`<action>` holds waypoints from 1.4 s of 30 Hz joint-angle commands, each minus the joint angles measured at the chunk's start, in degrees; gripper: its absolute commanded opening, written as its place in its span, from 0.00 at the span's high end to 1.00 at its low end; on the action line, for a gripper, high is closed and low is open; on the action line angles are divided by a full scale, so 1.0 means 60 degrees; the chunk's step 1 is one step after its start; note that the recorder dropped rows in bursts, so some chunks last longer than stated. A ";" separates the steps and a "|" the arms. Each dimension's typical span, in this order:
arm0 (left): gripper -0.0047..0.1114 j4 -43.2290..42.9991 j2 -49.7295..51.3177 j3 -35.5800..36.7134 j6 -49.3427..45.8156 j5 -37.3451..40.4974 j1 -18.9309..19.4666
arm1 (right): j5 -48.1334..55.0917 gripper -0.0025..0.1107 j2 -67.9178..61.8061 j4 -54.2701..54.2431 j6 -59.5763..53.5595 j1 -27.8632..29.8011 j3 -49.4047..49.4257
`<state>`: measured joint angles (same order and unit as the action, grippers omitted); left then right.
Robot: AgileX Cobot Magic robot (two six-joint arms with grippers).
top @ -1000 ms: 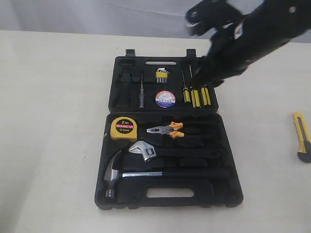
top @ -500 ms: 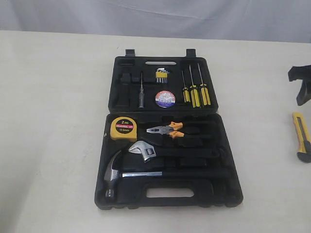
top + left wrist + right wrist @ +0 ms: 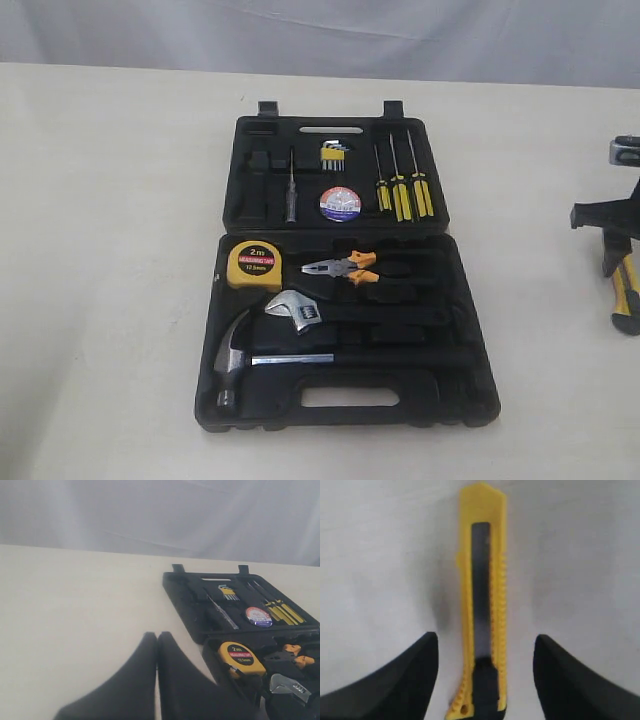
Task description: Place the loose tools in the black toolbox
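The black toolbox (image 3: 468,396) lies open in the middle of the table. In its recesses sit the yellow tape measure (image 3: 254,265), the orange-handled pliers (image 3: 346,268) and the labelled black tape roll (image 3: 340,204). The yellow-and-black utility knife (image 3: 627,297) lies loose on the table at the far right edge. My right gripper (image 3: 614,252) hangs over it, open; in the right wrist view the knife (image 3: 482,580) lies lengthwise between the spread fingers of that gripper (image 3: 486,640), untouched. My left gripper (image 3: 157,639) is shut on nothing, left of the toolbox (image 3: 186,596), with the tape measure (image 3: 241,658) close by.
A claw hammer (image 3: 238,350) and an adjustable wrench (image 3: 296,310) fill the toolbox's near half. Three thin screwdrivers (image 3: 404,192), a hex key set (image 3: 333,155) and a small driver (image 3: 291,195) sit in the far half. The cream table (image 3: 110,250) runs wide to the left.
My right arm swung away from above the toolbox's far half to the right edge of the table and came down over the utility knife. The tools in the box have not moved.
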<state>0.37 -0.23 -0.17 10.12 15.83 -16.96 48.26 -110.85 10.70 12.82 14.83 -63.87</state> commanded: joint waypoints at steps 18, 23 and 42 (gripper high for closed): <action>0.96 -0.0062 0.0038 0.0029 -0.0012 -0.0036 -0.0044 | -0.1772 0.98 -0.0727 -0.0952 -0.0854 -0.1362 -0.0003; 0.96 -0.0062 0.0038 0.0029 -0.0012 -0.0036 -0.0044 | -0.2349 0.98 0.0271 -0.1133 -0.0625 -0.2512 -0.0259; 0.96 -0.0062 0.0038 0.0029 -0.0012 -0.0036 -0.0044 | -0.2742 0.98 -0.0661 -0.1783 0.0472 -0.7469 -0.4197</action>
<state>0.37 -0.23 -0.17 10.12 15.83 -16.96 34.53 -111.76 0.00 14.25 -28.90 -88.04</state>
